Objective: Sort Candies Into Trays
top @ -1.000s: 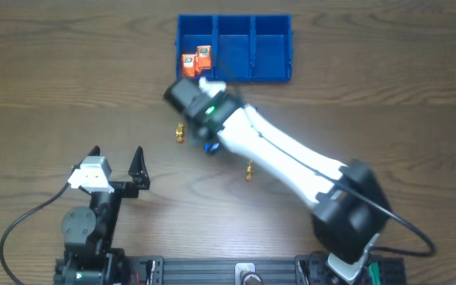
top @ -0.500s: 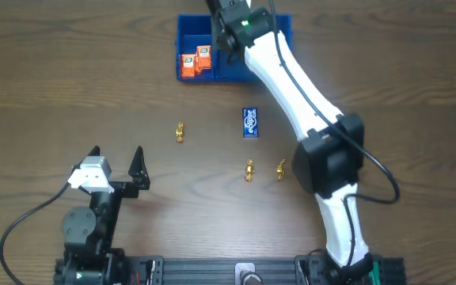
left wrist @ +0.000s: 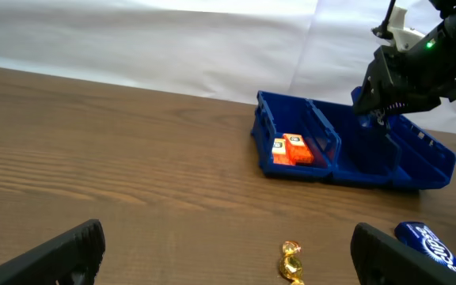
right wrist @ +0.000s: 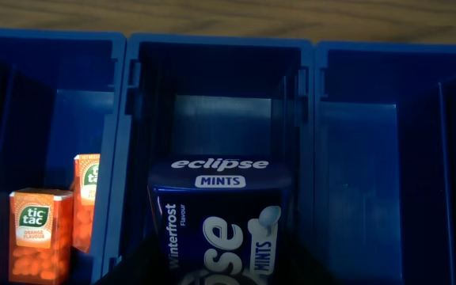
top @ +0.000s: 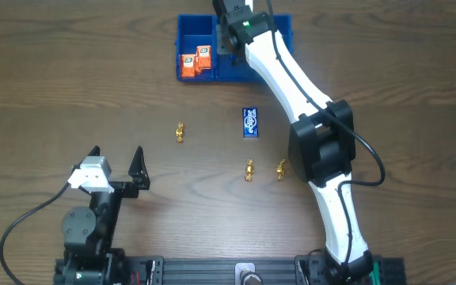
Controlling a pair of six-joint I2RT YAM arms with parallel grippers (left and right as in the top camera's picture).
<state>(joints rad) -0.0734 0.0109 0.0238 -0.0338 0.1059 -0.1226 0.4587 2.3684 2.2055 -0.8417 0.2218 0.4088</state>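
Observation:
A blue tray (top: 283,49) with three compartments stands at the table's far edge. Two orange candy boxes (top: 195,61) lie in its left compartment (right wrist: 50,158). My right gripper (top: 229,28) hangs over the middle compartment (right wrist: 220,119), shut on a dark blue mint tin (right wrist: 220,218). A second blue mint pack (top: 249,123) lies on the table in front of the tray. Three gold-wrapped candies rest on the wood: one at the left (top: 180,132) and two further right (top: 249,170) (top: 280,169). My left gripper (top: 117,170) stands open near its base, holding nothing.
In the left wrist view the tray (left wrist: 418,170) is ahead, with a gold candy (left wrist: 293,261) and the blue pack (left wrist: 426,241) closer in. White sheeting backs the table's far side. The tray's right compartment (right wrist: 378,142) holds nothing.
My right arm swung from the table's middle up to the tray with the mint tin, uncovering the blue pack and one gold candy. The left arm has kept still.

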